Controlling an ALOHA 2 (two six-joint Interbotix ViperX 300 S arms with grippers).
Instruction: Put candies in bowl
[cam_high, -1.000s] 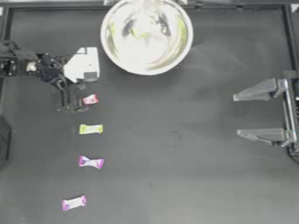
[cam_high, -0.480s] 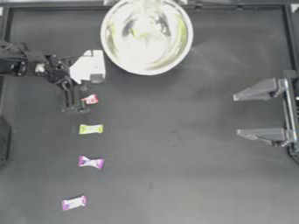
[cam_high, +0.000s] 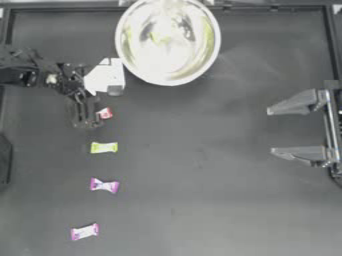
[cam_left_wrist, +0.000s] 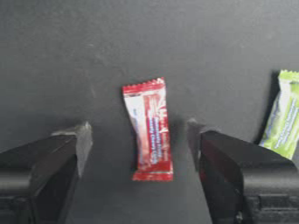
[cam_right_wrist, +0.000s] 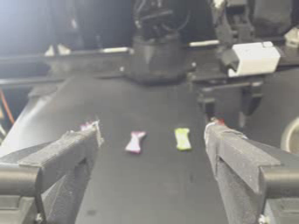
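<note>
The silvery bowl (cam_high: 167, 40) stands at the back of the table with a yellow-green candy (cam_high: 157, 37) inside. A red candy (cam_high: 105, 114) lies on the table in front of it, to the left. My left gripper (cam_high: 83, 112) is open over the red candy (cam_left_wrist: 151, 131), which lies flat between its jaws in the left wrist view. A yellow-green candy (cam_high: 103, 147) lies just beyond it, and two pink-purple candies (cam_high: 103, 185) (cam_high: 84, 232) follow in a row. My right gripper (cam_high: 304, 127) is parked open at the right edge.
The candies form a column down the left half of the table. The bowl's rim (cam_high: 127, 65) is close to the left arm's white wrist (cam_high: 103, 77). A dark object (cam_high: 3, 162) sits at the left edge.
The left arm has shifted right towards the bowl side, bringing its open jaws over the red candy. The candies and the right arm have not moved.
</note>
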